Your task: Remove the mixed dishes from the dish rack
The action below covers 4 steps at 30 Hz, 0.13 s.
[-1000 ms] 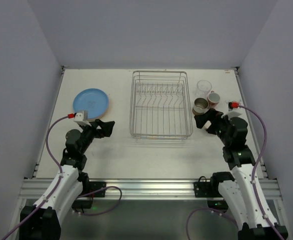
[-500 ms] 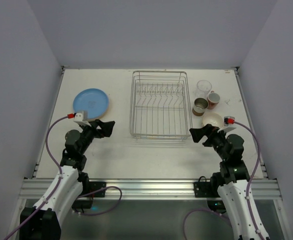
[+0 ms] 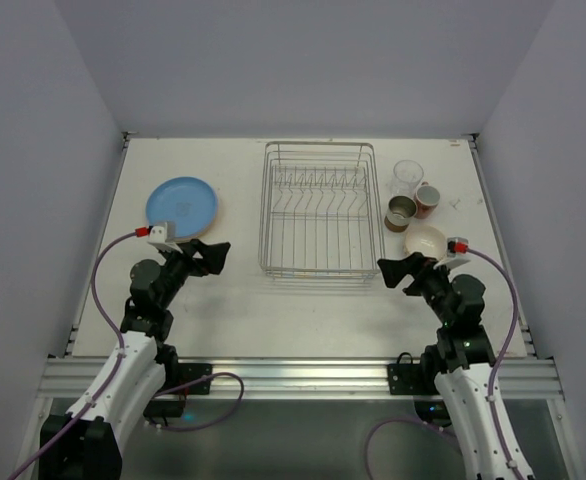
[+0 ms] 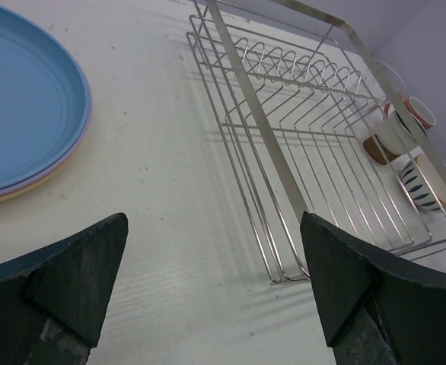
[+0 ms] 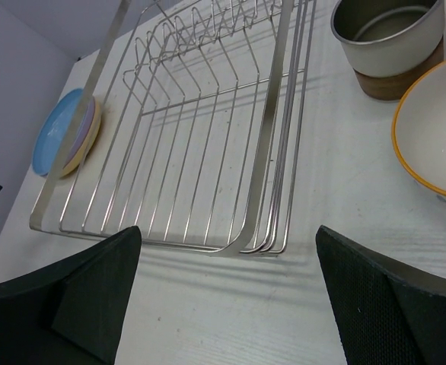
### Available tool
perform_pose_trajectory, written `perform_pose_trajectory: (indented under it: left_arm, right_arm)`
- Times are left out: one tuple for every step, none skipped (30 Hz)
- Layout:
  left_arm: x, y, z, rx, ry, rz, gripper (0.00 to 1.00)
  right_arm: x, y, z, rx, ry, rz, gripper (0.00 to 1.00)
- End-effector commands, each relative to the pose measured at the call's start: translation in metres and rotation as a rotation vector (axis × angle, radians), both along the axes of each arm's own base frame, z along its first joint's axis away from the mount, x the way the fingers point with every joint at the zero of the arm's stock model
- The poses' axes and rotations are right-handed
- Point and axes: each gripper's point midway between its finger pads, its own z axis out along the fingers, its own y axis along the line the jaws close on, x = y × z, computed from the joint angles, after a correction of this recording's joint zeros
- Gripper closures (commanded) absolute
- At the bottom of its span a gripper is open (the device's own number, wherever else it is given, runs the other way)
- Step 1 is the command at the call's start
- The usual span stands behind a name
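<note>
Cream-white tabletop (image 3: 233,300) fills my overhead view, boxed in by pale grey walls (image 3: 63,150). I see the dish rack (image 3: 318,210) at centre, the blue plate (image 3: 181,203) on the table to its left, and the tumbler (image 3: 408,174), two cups (image 3: 401,212) and the bowl (image 3: 425,240) clustered to its right.

From the left wrist, the left gripper (image 4: 215,281) is spread wide over bare table, and what look like purple and yellow rims show under the plate.

From the right wrist, the right gripper (image 5: 230,296) gapes likewise, holding nothing, by the rack's near corner.

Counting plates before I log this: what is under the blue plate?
Two more plates lie stacked under the blue plate: a purple plate, then a yellow-orange plate at the bottom. Only their rims show; the blue plate covers the rest.
</note>
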Motion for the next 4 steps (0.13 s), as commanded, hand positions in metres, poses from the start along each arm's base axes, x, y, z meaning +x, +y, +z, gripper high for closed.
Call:
perform_pose_trajectory:
  left_arm:
    - [0.0015,0.0004,0.0072,0.007,-0.045,-0.006,0.0]
    - [0.0016,0.0001,0.0067,0.007,-0.042,-0.008,0.0]
    - [0.0019,0.0001,0.0074,0.007,-0.044,-0.008,0.0]
    - [0.0018,0.0,0.0075,0.006,-0.043,-0.007,0.0]
  right_arm:
    - [0.0023,0.0016,0.0148,0.02,-0.068,0.004,0.01]
    - [0.0023,0.0011,0.0146,0.023,-0.065,-0.002,0.01]
    - [0.0029,-0.0002,0.0142,0.024,-0.061,-0.011,0.01]
    - [0.0034,-0.0008,0.0139,0.024,-0.058,-0.014,0.01]
